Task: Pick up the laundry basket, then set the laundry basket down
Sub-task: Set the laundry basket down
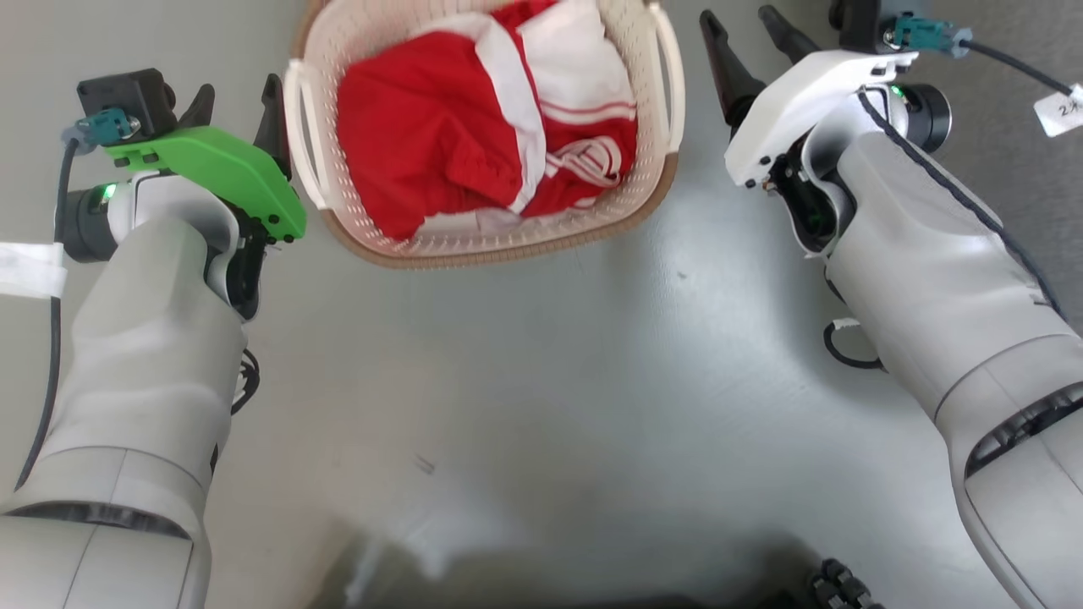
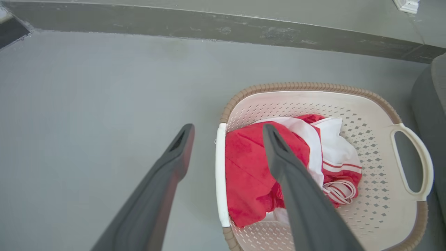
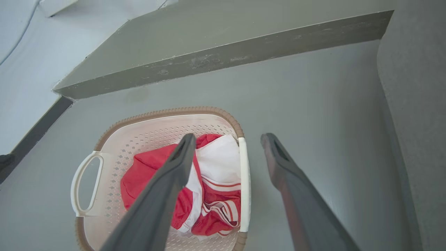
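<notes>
So the laundry basket (image 1: 508,252) is sitting on the grey floor (image 1: 541,381), right between the robot's two arms. It's got a bundle of red-and-white clothes (image 1: 423,127) piled inside.

The left pincer (image 1: 239,93) is just beside the basket's left handle (image 1: 298,135). Its two dark fingers are spread apart with nothing in them. The finger nearer the basket is pretty much up against that handle, but you can't really tell whether it's touching. In the left wrist view, the left pincer (image 2: 228,127) has the white handle (image 2: 219,174) showing in the gap between its fingers. One finger lines up over the bare floor outside the basket (image 2: 313,85), and the other lines up over the clothes (image 2: 251,174).

The right pincer (image 1: 736,17) is near the basket's right handle (image 1: 674,76), with a strip of floor between them. Its fingers are spread too, and it's empty. It's the mirror story in the right wrist view: the right pincer (image 3: 228,136) frames the nearer white handle (image 3: 244,184). One finger lines up over the clothes (image 3: 150,174) and the other is off to the outside of the basket (image 3: 167,112).

Beyond the basket a dark ledge (image 3: 226,55) runs along the floor. On the basket's right there's something grey and padded-looking (image 3: 414,104), hard to say what it is.
</notes>
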Available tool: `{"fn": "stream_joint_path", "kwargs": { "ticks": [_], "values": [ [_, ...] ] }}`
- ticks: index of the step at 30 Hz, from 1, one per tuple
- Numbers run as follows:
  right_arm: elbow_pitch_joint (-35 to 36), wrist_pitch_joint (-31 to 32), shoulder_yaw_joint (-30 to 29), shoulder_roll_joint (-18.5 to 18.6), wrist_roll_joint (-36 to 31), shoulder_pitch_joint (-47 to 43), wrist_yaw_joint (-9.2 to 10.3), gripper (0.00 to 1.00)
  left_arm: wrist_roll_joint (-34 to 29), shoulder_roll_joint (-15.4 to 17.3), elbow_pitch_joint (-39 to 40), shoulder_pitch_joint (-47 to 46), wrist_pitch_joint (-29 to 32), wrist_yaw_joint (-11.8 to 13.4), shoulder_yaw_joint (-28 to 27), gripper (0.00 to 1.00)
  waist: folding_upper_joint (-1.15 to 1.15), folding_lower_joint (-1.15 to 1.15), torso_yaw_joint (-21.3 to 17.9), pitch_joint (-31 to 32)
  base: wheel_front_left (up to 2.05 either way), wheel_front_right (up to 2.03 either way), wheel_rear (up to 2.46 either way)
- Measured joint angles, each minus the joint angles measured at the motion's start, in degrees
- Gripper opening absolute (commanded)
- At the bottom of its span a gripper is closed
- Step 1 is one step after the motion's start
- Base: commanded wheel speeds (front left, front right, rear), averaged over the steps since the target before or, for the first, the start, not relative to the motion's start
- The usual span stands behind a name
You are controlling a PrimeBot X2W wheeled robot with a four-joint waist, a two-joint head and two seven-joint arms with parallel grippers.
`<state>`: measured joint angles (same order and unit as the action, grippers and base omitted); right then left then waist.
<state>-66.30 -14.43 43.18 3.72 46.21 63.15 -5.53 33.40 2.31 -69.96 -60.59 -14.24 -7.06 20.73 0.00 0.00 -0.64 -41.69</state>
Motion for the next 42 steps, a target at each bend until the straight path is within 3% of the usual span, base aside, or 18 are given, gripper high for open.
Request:
{"fn": "stream_joint_path", "kwargs": {
  "ticks": [7, 12, 22, 29, 42],
  "values": [
    [6.8, 0.0, -3.9, 2.2, -1.6, -1.0, 1.63, 1.00, -0.7, 0.7, 2.5, 2.7, -0.2, 0.0, 0.0, 1.00, 0.00, 0.00, 0.0, 5.2, 0.00, 0.00, 0.00],
    [11.6, 0.0, -6.3, 3.4, -4.0, -3.3, 2.96, 1.00, -2.2, 2.5, 10.3, 4.0, -0.2, 0.2, -1.8, 1.00, 0.00, 0.00, 0.1, 8.9, 0.00, 0.00, 0.00],
    [22.0, 0.0, -10.4, 4.6, -9.7, -10.5, 5.93, 1.00, -7.0, 4.0, 24.4, 10.9, -0.2, 3.3, -4.4, 1.00, 0.00, 0.00, 0.4, 16.3, 0.00, 0.00, 0.00],
    [31.4, 0.0, -14.2, 5.3, -15.1, -18.2, 9.12, 1.00, -9.9, 3.6, 34.5, 19.4, -0.2, 5.3, -6.4, 1.00, 0.00, 0.00, 0.4, 22.1, 0.00, 0.00, 0.00],
    [39.6, 0.0, -17.3, 5.8, -19.2, -34.0, 10.60, 1.00, -13.7, 3.4, 45.2, 34.8, -0.2, 7.8, -7.2, 1.00, 0.00, -0.01, 0.0, 30.6, 0.00, 0.00, 0.00]
  ]
}}
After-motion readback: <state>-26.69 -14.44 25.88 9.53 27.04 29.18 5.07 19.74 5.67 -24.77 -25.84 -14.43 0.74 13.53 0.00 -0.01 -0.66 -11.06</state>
